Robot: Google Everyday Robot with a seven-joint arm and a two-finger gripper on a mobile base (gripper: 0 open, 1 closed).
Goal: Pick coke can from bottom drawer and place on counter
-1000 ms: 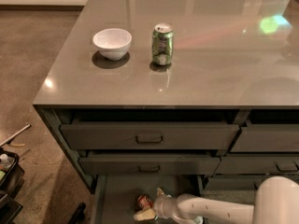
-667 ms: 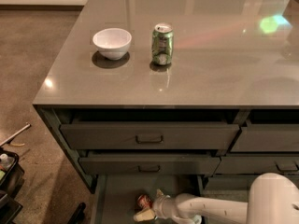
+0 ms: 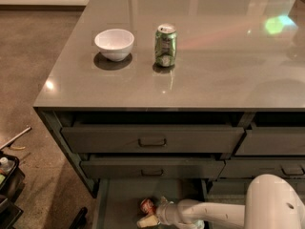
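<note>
The coke can (image 3: pixel 147 205) is a small red can on the floor of the open bottom drawer (image 3: pixel 119 199), at the lower edge of the camera view. My gripper (image 3: pixel 151 213) is down inside that drawer, right at the can, on a white arm (image 3: pixel 209 213) reaching in from the right. I cannot tell whether it holds the can. The glossy grey-brown counter (image 3: pixel 214 75) spans the top of the view above the drawer cabinet.
A white bowl (image 3: pixel 114 43) and a green can (image 3: pixel 165 45) stand on the left half of the counter. Two shut drawers with rectangular handles (image 3: pixel 152 141) sit above the open one. Dark bins (image 3: pixel 7 185) stand on the floor at the left.
The bulky white part of my arm at the lower right has shifted a little to the left. The gripper stays by the can in the drawer.
</note>
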